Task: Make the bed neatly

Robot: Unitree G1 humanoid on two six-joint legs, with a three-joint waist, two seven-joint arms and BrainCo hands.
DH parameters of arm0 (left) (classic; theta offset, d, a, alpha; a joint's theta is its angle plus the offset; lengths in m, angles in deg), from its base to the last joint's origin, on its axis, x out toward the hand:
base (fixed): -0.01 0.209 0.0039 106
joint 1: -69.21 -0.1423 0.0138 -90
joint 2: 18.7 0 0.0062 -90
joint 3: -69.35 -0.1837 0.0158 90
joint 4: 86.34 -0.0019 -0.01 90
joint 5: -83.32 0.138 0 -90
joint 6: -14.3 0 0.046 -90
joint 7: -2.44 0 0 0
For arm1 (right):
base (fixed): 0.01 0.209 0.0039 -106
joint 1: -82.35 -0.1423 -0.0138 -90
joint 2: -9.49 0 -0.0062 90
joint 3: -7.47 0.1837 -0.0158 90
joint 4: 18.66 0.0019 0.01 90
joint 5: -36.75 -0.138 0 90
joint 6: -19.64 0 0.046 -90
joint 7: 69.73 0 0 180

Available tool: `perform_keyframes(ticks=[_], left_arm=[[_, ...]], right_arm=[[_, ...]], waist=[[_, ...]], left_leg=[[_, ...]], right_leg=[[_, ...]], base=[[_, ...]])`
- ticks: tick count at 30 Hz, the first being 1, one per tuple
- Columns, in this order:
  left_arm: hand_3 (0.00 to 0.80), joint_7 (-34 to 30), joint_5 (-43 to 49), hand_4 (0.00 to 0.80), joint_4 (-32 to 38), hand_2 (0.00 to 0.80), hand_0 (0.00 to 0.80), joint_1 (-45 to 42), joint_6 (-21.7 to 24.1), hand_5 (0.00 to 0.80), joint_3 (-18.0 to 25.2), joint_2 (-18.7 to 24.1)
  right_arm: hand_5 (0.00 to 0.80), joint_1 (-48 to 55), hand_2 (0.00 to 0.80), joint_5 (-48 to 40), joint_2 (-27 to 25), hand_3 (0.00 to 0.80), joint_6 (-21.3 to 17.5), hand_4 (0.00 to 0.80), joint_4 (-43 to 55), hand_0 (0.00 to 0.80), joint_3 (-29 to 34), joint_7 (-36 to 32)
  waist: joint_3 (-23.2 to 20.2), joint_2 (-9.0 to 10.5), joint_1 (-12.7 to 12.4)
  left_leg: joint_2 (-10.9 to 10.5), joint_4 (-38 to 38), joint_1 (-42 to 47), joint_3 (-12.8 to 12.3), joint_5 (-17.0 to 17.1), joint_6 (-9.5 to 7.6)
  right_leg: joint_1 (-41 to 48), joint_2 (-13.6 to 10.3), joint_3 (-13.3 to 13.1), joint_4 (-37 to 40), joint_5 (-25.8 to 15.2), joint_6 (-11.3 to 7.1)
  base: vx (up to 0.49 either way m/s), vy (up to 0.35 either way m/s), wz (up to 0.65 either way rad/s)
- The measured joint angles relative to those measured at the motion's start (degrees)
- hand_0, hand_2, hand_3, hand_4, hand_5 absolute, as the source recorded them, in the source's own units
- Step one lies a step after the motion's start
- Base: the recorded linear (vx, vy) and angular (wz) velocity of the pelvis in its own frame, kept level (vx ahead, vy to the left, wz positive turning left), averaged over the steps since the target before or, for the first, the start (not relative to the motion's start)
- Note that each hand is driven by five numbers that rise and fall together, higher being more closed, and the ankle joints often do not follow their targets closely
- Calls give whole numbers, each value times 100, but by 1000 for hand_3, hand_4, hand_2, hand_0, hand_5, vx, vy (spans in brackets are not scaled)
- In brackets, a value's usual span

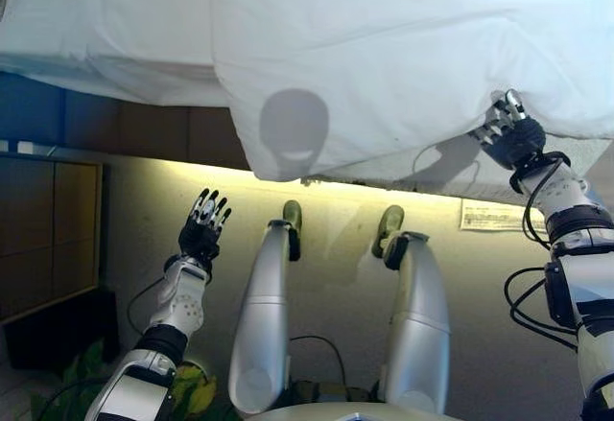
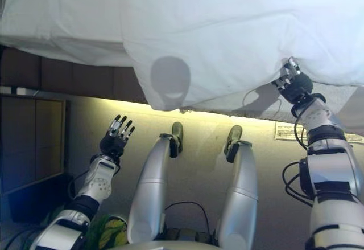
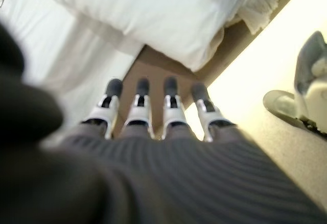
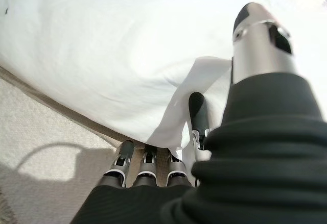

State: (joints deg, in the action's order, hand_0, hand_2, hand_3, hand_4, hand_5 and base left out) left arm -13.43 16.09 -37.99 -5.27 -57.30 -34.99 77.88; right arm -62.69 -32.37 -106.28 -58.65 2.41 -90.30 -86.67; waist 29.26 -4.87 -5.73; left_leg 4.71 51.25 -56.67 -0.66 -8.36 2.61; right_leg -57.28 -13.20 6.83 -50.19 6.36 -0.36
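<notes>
A white duvet (image 1: 384, 47) covers the bed, and its near edge hangs over the bedside toward me. My right hand (image 1: 518, 138) is at that edge on the right. In the right wrist view its fingers (image 4: 145, 165) are straight under a fold of the duvet (image 4: 199, 81), with the cloth running between them and the thumb (image 4: 258, 40) above. My left hand (image 1: 201, 229) floats below the bed at the left, open, fingers (image 3: 138, 112) straight and touching nothing. A white sheet (image 1: 106, 28) shows left of the duvet.
The dark bed frame (image 1: 153, 128) runs under the sheet at the left. A wooden cabinet (image 1: 48, 239) stands on the floor at the far left, with green leaves (image 1: 192, 392) near it. A printed paper (image 1: 489, 215) lies on the floor at the right.
</notes>
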Motion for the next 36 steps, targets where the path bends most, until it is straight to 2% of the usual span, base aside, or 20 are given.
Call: perform_keyframes(ticks=[2,6,20,22,27,29,33,36], left_arm=[[0,-45,1,0,-1,0,0,-42,-1,0,33,26],[0,-66,3,0,-5,0,0,-118,-2,0,32,24],[0,-88,18,0,-18,0,0,-244,43,0,-17,-10],[0,-83,19,0,-25,0,0,-290,42,0,-25,-29],[0,-150,19,0,-76,0,0,-337,11,0,-30,-101],[0,-190,18,0,-76,0,0,-323,-33,0,-32,-152],[0,-153,7,0,-64,0,0,-238,-179,0,-22,-147],[0,-74,-7,0,-66,0,0,7,-448,0,-31,-150]], right_arm=[[800,-4,800,63,-3,800,0,800,0,800,0,-44],[800,5,800,99,-6,800,-5,800,-2,800,4,-43],[800,10,800,100,-94,800,-20,800,-7,800,16,-272],[800,10,800,100,-62,800,-17,800,-2,800,10,-272],[800,91,800,99,60,800,-13,800,-2,800,10,-334],[800,158,800,99,149,800,-6,800,-2,800,9,-397],[800,415,800,98,451,800,2,800,5,800,10,-502],[800,535,800,99,735,800,-1,800,34,800,-18,-531]], waist=[[12,20,7],[23,34,28],[24,43,35],[24,43,18],[12,70,35],[10,74,44],[-140,286,65],[-265,423,117]], left_leg=[[2,27,11,5,-3,-5],[8,31,183,-5,-17,-29],[13,-651,869,-59,0,-52],[12,-834,1028,-69,12,-71],[5,-1356,1618,-204,37,-103],[-9,-1616,1926,-257,73,-142],[-31,-2095,2499,-410,269,-98],[-50,-2384,2793,-417,341,-44]], right_leg=[[26,0,3,-8,0,0],[214,0,2,40,-5,-9],[922,44,142,772,-48,-73],[1083,72,175,1002,-91,-142],[1636,96,183,1562,-117,-167],[1953,94,207,1849,-177,-256],[2466,56,260,2303,-423,-262],[2803,58,410,2604,-653,-278]], base=[[9,15,-1],[14,33,-3],[-11,7,-1],[-22,41,-17],[5,23,-7],[43,22,-6],[50,-1,-8],[15,-13,5]])
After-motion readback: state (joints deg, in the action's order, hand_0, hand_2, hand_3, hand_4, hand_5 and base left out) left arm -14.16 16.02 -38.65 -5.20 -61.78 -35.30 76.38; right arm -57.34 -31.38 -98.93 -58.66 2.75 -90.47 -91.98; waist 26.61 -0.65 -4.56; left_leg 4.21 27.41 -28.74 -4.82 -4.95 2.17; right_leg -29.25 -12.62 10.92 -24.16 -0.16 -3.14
